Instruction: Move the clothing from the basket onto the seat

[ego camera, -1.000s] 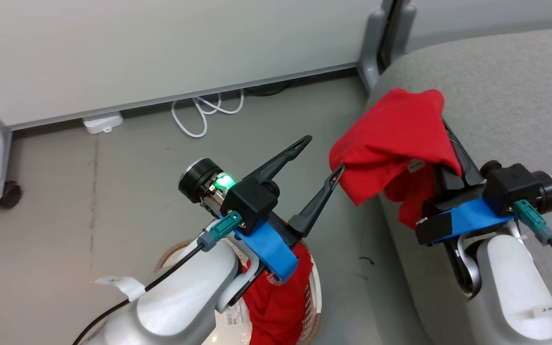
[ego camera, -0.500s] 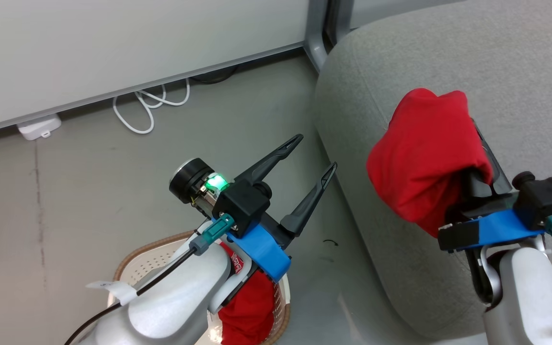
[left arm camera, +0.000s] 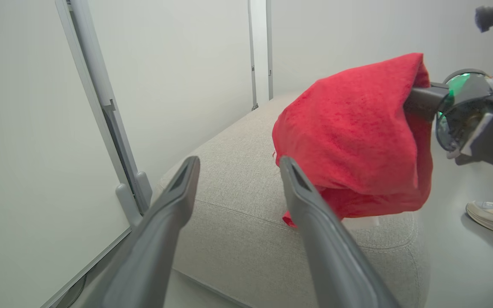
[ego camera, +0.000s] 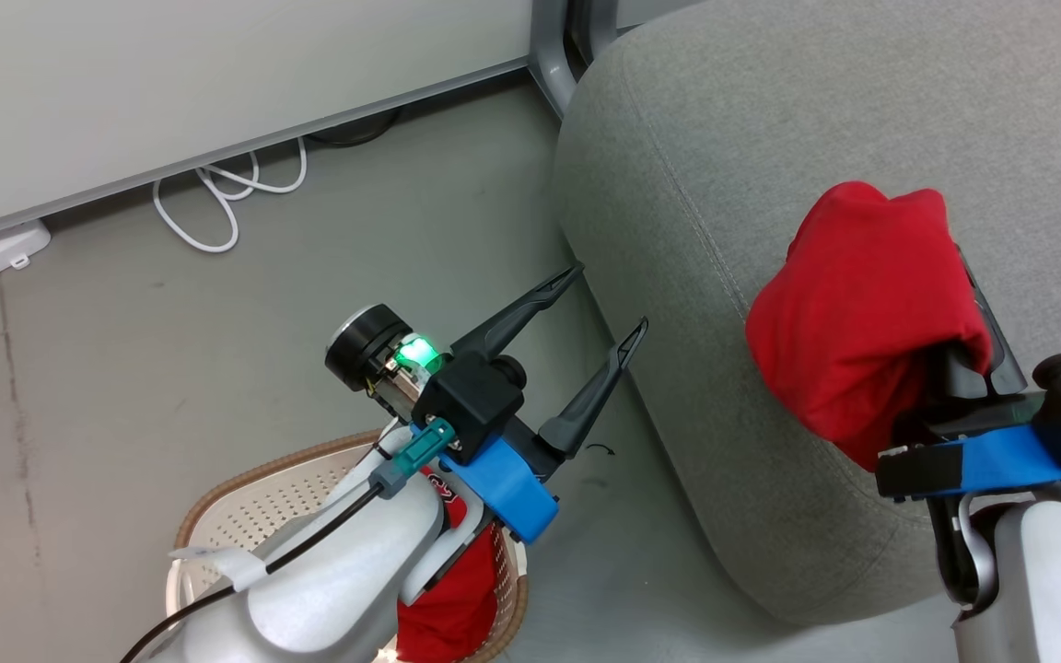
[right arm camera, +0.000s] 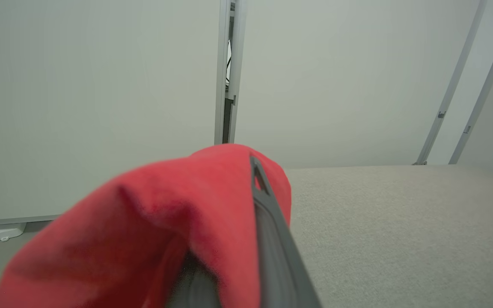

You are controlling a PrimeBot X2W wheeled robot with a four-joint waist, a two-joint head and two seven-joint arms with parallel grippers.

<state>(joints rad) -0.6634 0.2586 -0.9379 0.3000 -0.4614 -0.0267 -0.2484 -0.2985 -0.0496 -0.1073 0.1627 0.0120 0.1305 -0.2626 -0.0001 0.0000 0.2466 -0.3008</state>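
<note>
Right gripper [ego camera: 965, 299] points level over the seat's [ego camera: 724, 184] edge, clamped on the red garment [ego camera: 862, 322]. Left gripper [ego camera: 609, 296] is spread wide, empty.

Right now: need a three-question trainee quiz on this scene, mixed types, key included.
1. True or false: the left gripper is shut on cloth.
2. The right gripper holds the plain red garment over: A a table, B the seat, C a shelf.
3. Fill in: the second red garment lies in the ___.

Key
1. False: its fingers are spread, with nothing between them.
2. B
3. basket
</note>
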